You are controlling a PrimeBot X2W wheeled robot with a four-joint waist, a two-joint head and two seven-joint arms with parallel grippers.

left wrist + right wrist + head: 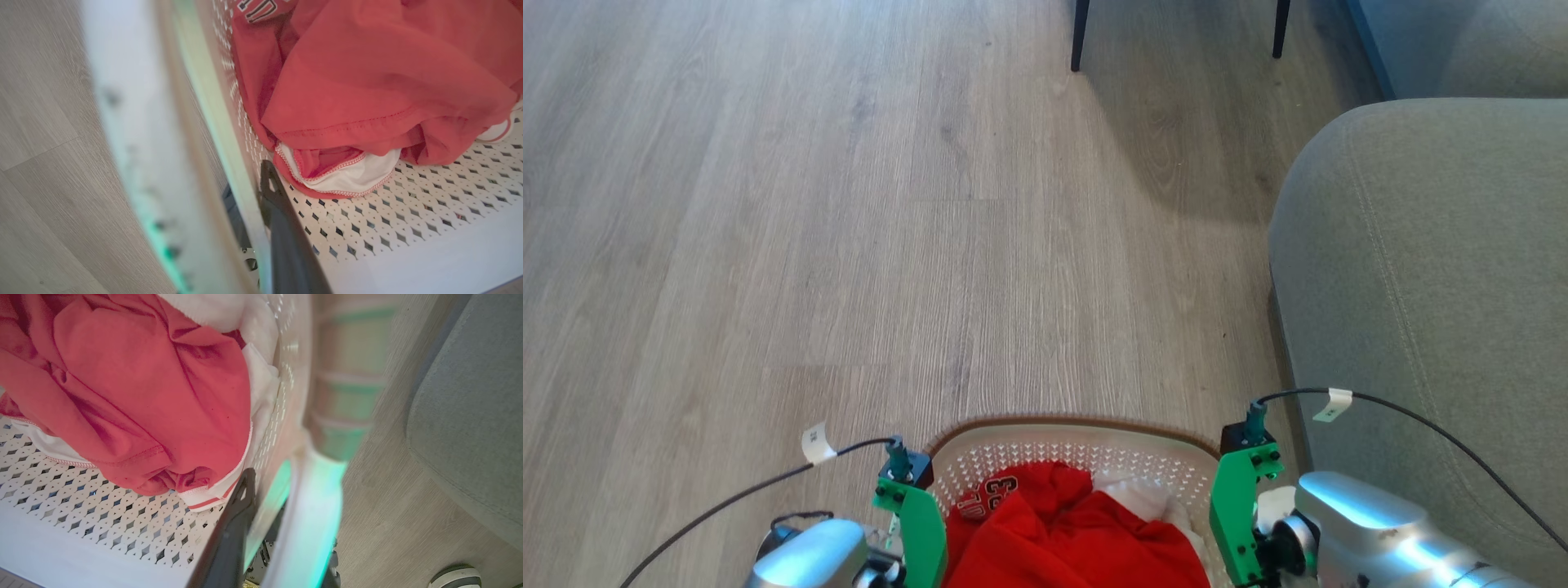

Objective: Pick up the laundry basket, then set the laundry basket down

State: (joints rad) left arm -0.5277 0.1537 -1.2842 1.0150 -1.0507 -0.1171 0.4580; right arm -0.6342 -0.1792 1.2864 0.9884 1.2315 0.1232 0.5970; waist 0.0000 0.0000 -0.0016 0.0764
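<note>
Laundry basket point(1062, 426) lies between left hand point(250, 183) and right hand point(263, 486), each pinching its wall.

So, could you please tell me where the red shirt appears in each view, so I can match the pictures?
Head view: red shirt at bottom centre, inside the laundry basket.
Left wrist view: red shirt at upper right, against the basket's perforated plastic.
Right wrist view: red shirt at upper left, over the same plastic.
Shared landmark: the basket's cream perforated wall beside the shirt.

laundry basket point(1062, 451): cream, diamond holes, brown rim | shirt point(1078, 535): red | floor point(849, 245): grey wood grain | sofa point(1421, 286): grey
</note>
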